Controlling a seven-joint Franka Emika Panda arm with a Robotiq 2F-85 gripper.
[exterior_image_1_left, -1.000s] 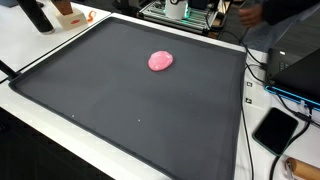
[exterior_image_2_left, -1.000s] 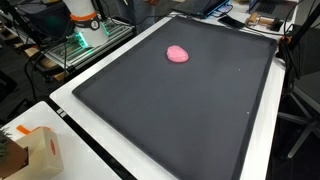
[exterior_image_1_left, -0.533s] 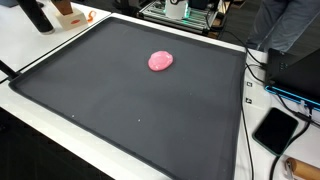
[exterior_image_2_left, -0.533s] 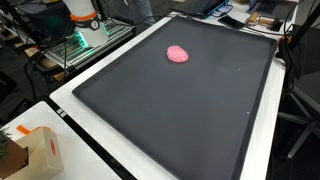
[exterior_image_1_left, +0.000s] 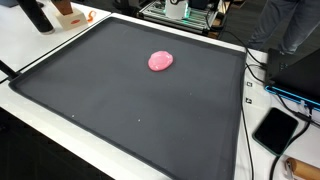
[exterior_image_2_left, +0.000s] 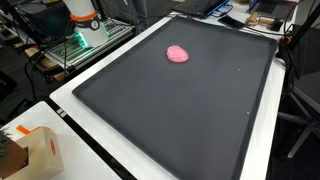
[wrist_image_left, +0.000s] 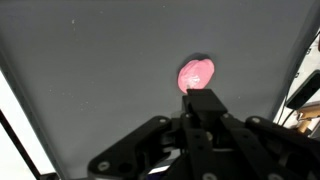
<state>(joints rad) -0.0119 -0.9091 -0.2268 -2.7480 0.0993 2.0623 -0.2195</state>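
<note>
A small pink lump (exterior_image_1_left: 160, 61) lies on a large black mat (exterior_image_1_left: 120, 110) toward its far side, also visible in both exterior views (exterior_image_2_left: 177, 54). Neither exterior view shows the arm or gripper. In the wrist view my gripper (wrist_image_left: 205, 103) rises from the bottom edge, its dark fingers closed on a small dark thing. The pink lump (wrist_image_left: 196, 74) lies on the mat (wrist_image_left: 90, 70) just beyond the fingertips, its lower edge partly hidden by them. The gripper hangs high above the mat.
A raised rim borders the mat on a white table (exterior_image_1_left: 40, 45). A black flat device (exterior_image_1_left: 275, 129) and cables (exterior_image_1_left: 256, 72) lie beside the mat's edge. A small cardboard box (exterior_image_2_left: 40, 150) sits at one table corner. Equipment racks (exterior_image_2_left: 85, 30) stand behind.
The pink lump and mat have not moved. A person in dark clothing in the background has shifted sideways along the far edge.
</note>
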